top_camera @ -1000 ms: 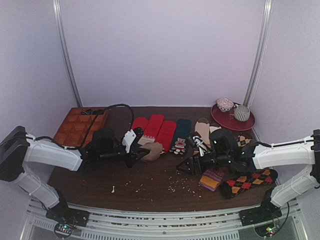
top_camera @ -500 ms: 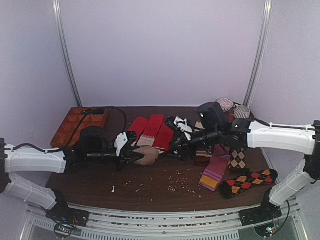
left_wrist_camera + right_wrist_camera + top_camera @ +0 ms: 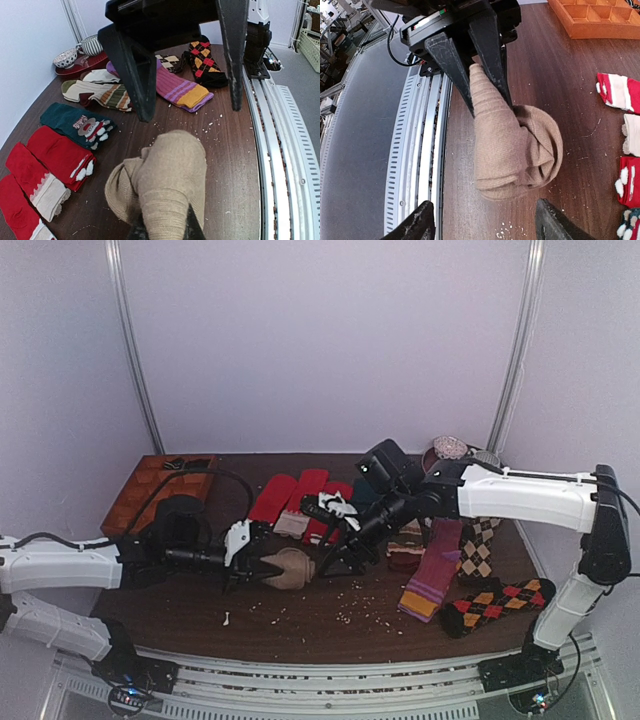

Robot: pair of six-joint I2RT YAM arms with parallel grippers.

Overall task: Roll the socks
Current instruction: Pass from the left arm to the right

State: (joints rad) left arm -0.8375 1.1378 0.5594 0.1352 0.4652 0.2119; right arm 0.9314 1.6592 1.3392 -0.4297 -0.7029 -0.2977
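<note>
Left wrist view cuts off the left claw (image 3: 162, 231) at the bottom edge. Only two dark tips show, pinching the tan socks (image 3: 167, 175), a rolled bundle that hides the rest of the fingers. Whether the bundle touches the surface (image 3: 235, 165) I cannot tell. From above, the left arm lies low, stretched rightwards, with the bundle at its tip near the middle of the surface. The right arm reaches in from the right past the red socks (image 3: 290, 490), wrist bent down. The right claw (image 3: 335, 555) is spread wide, facing the bundle, with nothing between its fingers.
</note>
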